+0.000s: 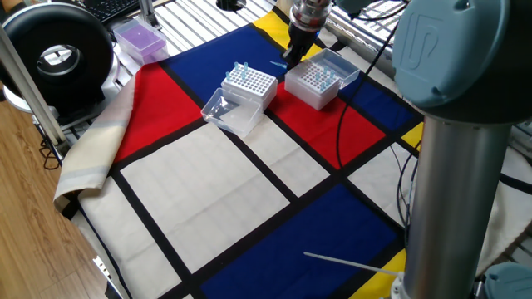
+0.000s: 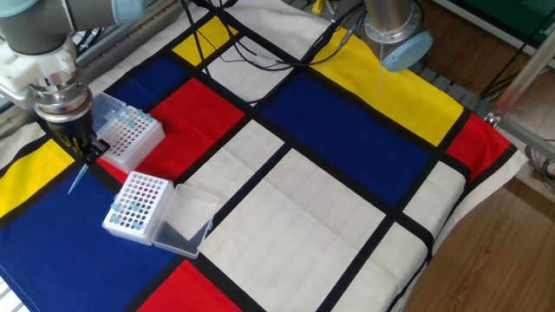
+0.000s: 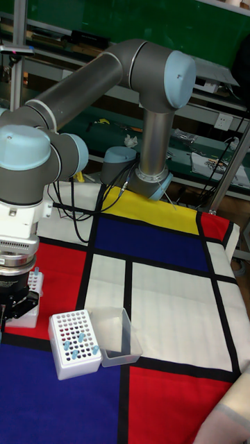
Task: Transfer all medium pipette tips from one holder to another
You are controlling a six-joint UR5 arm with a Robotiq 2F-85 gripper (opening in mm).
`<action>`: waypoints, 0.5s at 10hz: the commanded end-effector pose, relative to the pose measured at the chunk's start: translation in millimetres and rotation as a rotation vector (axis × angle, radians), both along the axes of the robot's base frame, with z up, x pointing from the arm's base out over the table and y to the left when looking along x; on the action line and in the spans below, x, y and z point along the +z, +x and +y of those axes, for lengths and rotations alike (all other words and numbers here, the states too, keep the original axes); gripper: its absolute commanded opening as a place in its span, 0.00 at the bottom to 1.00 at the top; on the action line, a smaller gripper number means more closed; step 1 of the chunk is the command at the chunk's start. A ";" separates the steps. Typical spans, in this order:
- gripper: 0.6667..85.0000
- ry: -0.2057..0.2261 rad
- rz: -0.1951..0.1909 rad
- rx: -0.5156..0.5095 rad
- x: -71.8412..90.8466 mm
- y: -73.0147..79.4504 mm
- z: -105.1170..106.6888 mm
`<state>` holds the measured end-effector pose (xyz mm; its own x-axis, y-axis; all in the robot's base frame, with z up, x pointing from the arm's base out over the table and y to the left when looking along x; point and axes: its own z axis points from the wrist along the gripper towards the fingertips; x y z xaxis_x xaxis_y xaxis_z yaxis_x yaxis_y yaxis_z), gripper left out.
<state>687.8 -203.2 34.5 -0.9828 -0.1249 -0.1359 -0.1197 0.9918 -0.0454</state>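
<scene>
My gripper [image 2: 89,153] is shut on one pale-blue medium pipette tip [image 2: 78,178], which hangs slanted below the fingers over the cloth, left of both holders. In one fixed view the gripper [image 1: 293,56] holds that tip [image 1: 278,64] between the two holders. The white holder with a clear lid behind it [image 2: 132,139] carries a few upright tips. The other white holder [image 2: 136,204], its clear lid [image 2: 183,224] lying open beside it, has several tips in its holes. The tall fixed view shows the gripper [image 3: 15,305] left of this holder [image 3: 74,343].
A purple box [image 1: 140,38] and a black round device [image 1: 55,51] stand at the cloth's far corner. The arm's grey column [image 1: 455,166] fills the right side. Cables [image 2: 260,54] cross the cloth's far part. A thin white rod [image 1: 349,262] lies near the column.
</scene>
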 end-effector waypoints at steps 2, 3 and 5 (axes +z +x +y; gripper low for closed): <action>0.01 -0.011 0.003 0.002 20.6 1.3 -3.4; 0.01 -0.016 0.000 0.006 24.3 1.2 -6.2; 0.01 -0.021 0.025 0.007 36.6 -9.3 -15.2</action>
<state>684.9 -210.4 55.7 -0.9835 -0.1355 -0.1199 -0.1285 0.9897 -0.0637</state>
